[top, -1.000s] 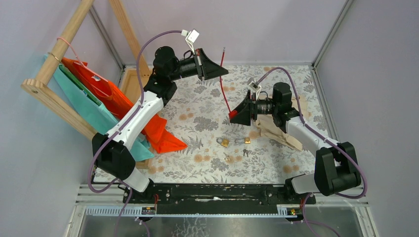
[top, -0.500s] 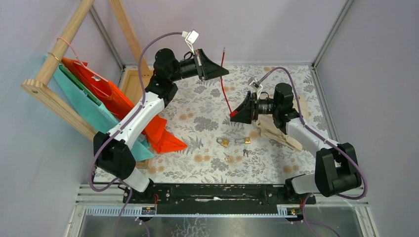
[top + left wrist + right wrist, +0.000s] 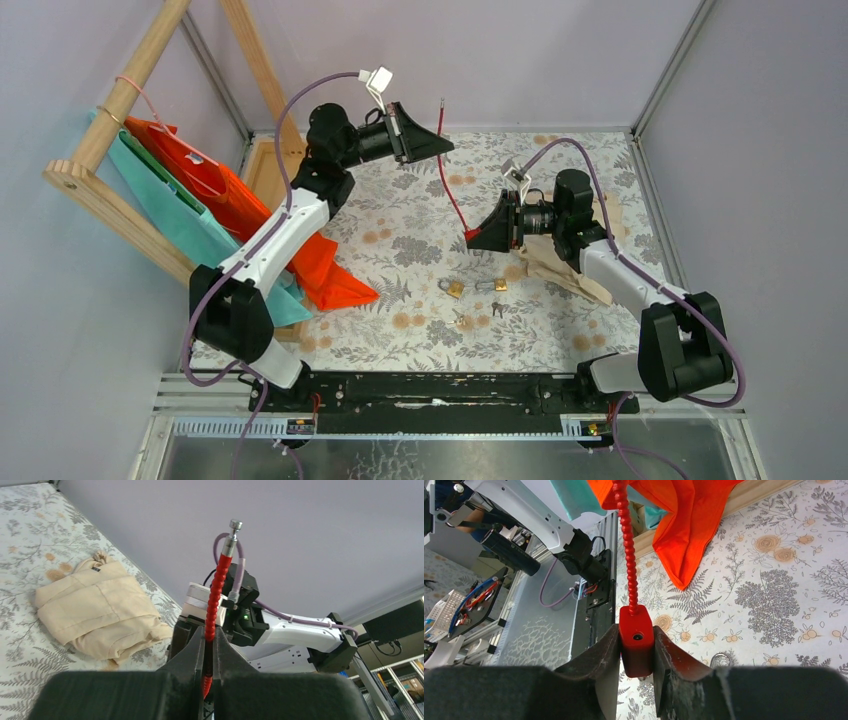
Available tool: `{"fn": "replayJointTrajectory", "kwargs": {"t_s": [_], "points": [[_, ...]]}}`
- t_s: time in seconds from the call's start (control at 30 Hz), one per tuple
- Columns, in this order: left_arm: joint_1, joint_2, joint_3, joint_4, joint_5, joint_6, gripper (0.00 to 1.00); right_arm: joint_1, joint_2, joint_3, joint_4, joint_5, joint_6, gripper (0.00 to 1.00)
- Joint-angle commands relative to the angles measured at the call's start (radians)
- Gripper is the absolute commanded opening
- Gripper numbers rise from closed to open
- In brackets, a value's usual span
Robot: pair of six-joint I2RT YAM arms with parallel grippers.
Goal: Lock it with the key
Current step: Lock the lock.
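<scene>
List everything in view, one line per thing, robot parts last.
lock body: one, red, held above the table in the right end effector
cable: one, red, runs from the lock body up through the left end effector, metal tip free
padlocks: two, brass, mid-table
keys: two spots, one dark, one brass-coloured, near side of the padlocks; exact count unclear
cloth: one, beige, on the table under the right arm
bags: orange and teal, on the rack at left
rack: one, wooden, left edge
table: floral cover
left end effector: shut on the cable
right end effector: shut on the lock body
</scene>
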Motion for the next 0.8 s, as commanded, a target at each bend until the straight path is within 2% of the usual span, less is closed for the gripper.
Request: {"fn": "replayJointTrajectory", "kwargs": {"t_s": [0.0,0.07,0.13,0.23,0.3,0.53,0.77], "points": [[0.015,-0.037,-0.030,0.036,-0.011,0.025,0.00,-0.008,-0.047,0.033,-0.006,-0.011,-0.035,0.10],[0.016,-0.045,-0.032,-0.014,-0.021,0.101,0.00,-0.009,-0.051,0.045,-0.035,-0.008,-0.060,0.01],[0.015,-0.053,-0.033,-0.072,-0.029,0.181,0.01,-0.008,-0.055,0.075,-0.146,0.001,-0.156,0.00],[0.014,-0.064,-0.030,-0.179,-0.038,0.312,0.07,-0.009,-0.052,0.164,-0.442,0.037,-0.409,0.00],[0.015,-0.072,-0.032,-0.218,-0.039,0.381,0.13,-0.009,-0.042,0.208,-0.548,0.045,-0.496,0.00],[0.014,-0.090,-0.038,-0.294,0.002,0.513,0.43,-0.004,-0.010,0.259,-0.653,0.033,-0.567,0.00],[0.015,-0.141,-0.033,-0.416,-0.035,0.681,0.59,-0.003,-0.017,0.241,-0.699,0.041,-0.614,0.00]]}}
